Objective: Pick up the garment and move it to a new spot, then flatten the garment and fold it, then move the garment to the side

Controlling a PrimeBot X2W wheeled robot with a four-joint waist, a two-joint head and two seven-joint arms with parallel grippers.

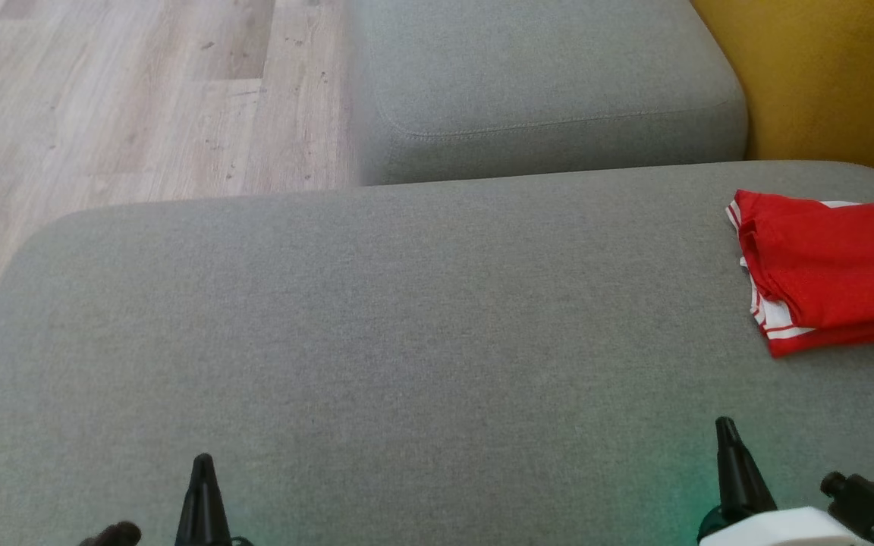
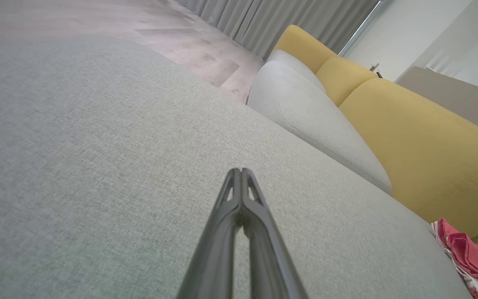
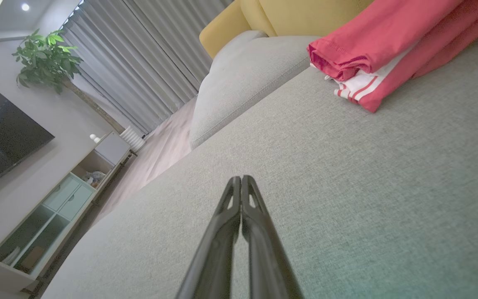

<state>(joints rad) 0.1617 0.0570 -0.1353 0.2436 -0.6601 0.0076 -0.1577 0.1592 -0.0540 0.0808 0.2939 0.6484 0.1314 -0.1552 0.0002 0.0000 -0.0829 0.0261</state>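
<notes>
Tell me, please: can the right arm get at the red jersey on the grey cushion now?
Probably yes. The red jersey lies on the grey seat cushion ahead of the right gripper, with bare fabric between them. The gripper is shut and would need to open first.

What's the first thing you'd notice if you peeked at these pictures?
The bright red garment with white stripes pops out first, folded up at the right edge of the big grey sofa seat. Next comes the yellow backrest behind it. Then the robot's dark left fingers and right fingers, both pairs pinched shut, pointing across the grey fabric.
</notes>
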